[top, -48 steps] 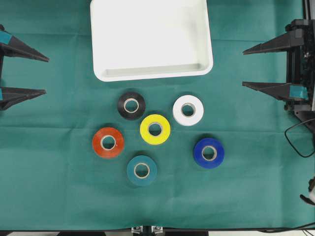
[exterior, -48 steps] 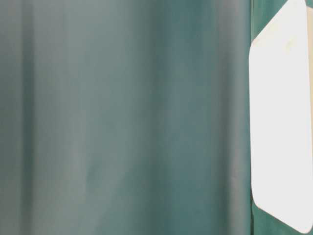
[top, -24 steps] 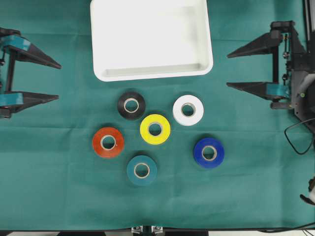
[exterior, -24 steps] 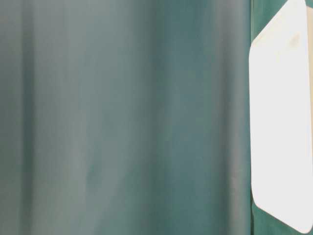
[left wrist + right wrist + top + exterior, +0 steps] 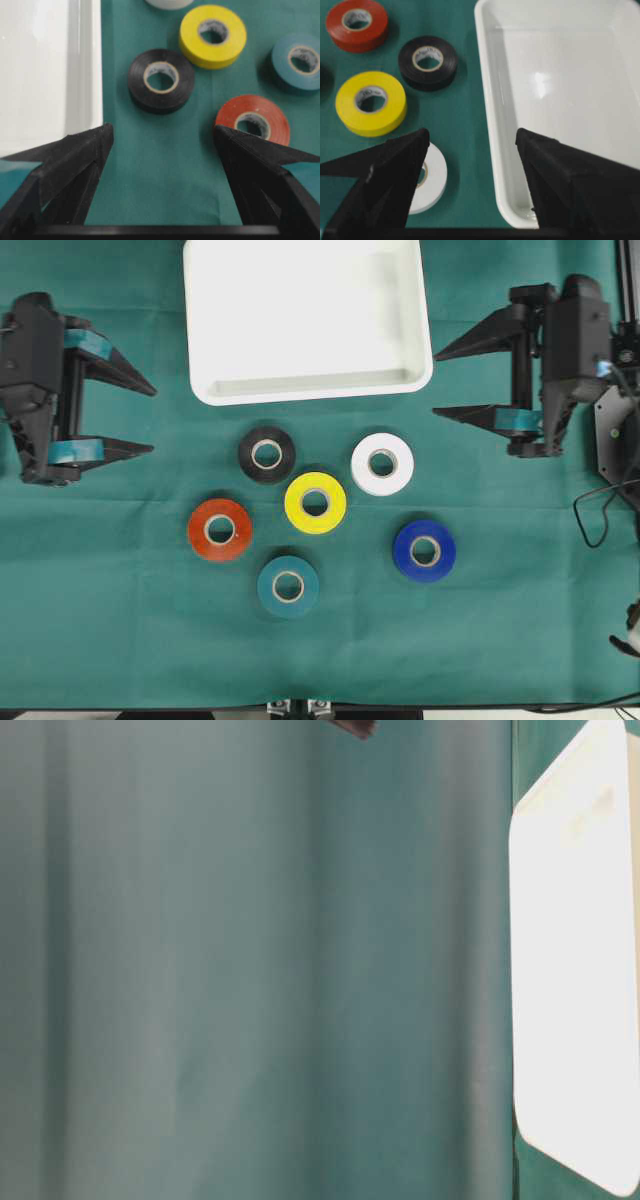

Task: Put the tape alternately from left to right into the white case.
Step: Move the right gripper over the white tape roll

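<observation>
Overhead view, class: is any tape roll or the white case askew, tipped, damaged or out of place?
Nothing stands out. All six rolls lie flat and apart on the green cloth, below the white case, which holds nothing: black, white, yellow, orange-red, teal, blue.

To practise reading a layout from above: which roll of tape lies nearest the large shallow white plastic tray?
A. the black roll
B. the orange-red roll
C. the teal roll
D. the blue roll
A: the black roll of tape lies just below the white plastic tray's near rim, closer than any other option.
</observation>
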Motion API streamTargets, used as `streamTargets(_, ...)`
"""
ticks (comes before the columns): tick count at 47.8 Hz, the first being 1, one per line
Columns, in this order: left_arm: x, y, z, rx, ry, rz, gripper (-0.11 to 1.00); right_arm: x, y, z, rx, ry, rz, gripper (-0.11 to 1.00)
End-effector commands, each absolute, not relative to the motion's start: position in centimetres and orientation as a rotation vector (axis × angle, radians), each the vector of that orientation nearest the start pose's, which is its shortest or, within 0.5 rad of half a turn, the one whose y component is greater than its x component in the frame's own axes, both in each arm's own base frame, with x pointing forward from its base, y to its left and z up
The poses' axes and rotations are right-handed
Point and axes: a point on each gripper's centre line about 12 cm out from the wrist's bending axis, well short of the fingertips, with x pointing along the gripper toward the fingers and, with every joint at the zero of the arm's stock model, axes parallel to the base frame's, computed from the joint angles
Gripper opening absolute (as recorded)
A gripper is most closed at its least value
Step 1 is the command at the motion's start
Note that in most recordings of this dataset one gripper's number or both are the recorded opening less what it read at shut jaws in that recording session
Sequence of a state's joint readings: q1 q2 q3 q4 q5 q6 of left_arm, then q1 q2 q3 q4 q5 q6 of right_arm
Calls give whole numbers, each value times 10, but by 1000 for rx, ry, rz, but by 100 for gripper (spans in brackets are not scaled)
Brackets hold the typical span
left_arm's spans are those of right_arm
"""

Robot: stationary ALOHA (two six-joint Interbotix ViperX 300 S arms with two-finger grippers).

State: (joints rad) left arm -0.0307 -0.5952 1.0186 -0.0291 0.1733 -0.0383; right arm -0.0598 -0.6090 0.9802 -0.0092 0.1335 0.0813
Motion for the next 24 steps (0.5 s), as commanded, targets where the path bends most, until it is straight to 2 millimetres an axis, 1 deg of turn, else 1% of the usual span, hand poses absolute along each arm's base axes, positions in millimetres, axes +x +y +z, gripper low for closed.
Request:
streamTargets(1, 263, -8, 225, -60, 596, -10, 54, 272, -17, 247, 87, 505, -80, 81)
streamTargets(17, 278, -8, 214, -57, 719, -9, 54, 292, -20, 228, 78, 656, -88, 81)
streamTargets(24, 280, -8, 213, -55, 731, -9, 54, 297, -20, 226, 71, 665, -88, 82)
